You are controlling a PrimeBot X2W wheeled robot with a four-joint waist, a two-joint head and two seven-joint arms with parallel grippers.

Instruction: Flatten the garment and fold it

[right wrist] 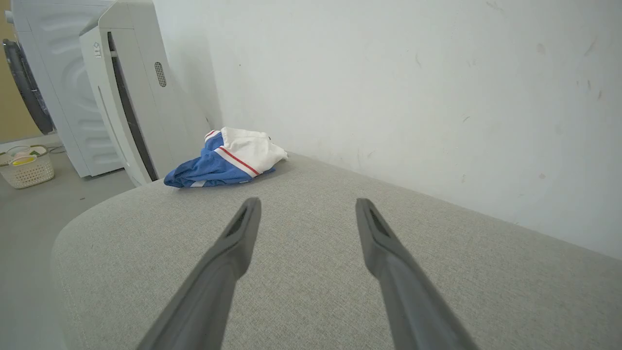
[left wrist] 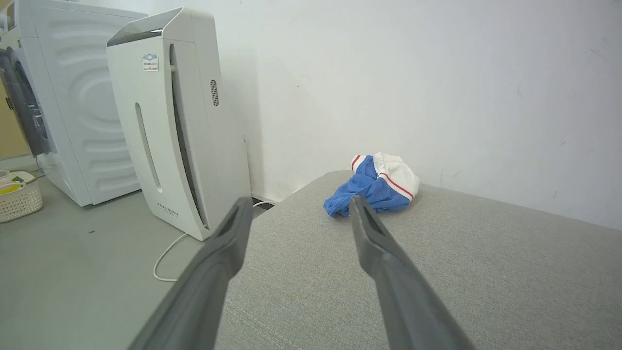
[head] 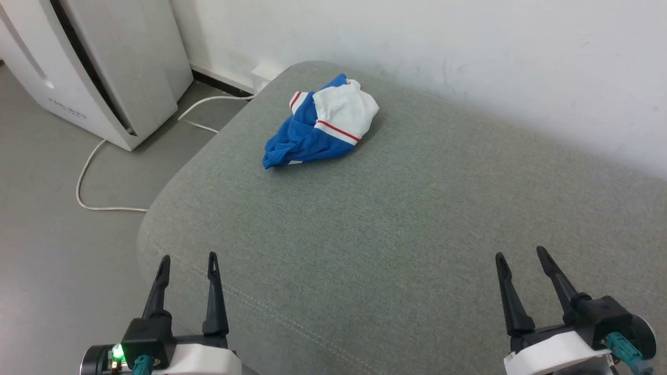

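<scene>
The garment (head: 319,125) lies crumpled in a heap at the far left of the grey cushion (head: 396,224), blue with a white sleeve and red striping on top. It also shows in the left wrist view (left wrist: 374,187) and the right wrist view (right wrist: 228,160). My left gripper (head: 188,259) hangs open over the cushion's near left corner, well short of the garment. Over the near right side my right gripper (head: 520,254) is open too, with nothing between its fingers.
A white wall (head: 469,62) runs along the cushion's far side. A tall white appliance (head: 104,67) stands on the floor to the left, with a white cable (head: 83,177) trailing beside the cushion. Further left are a washing machine (left wrist: 63,107) and a small basket (left wrist: 17,197).
</scene>
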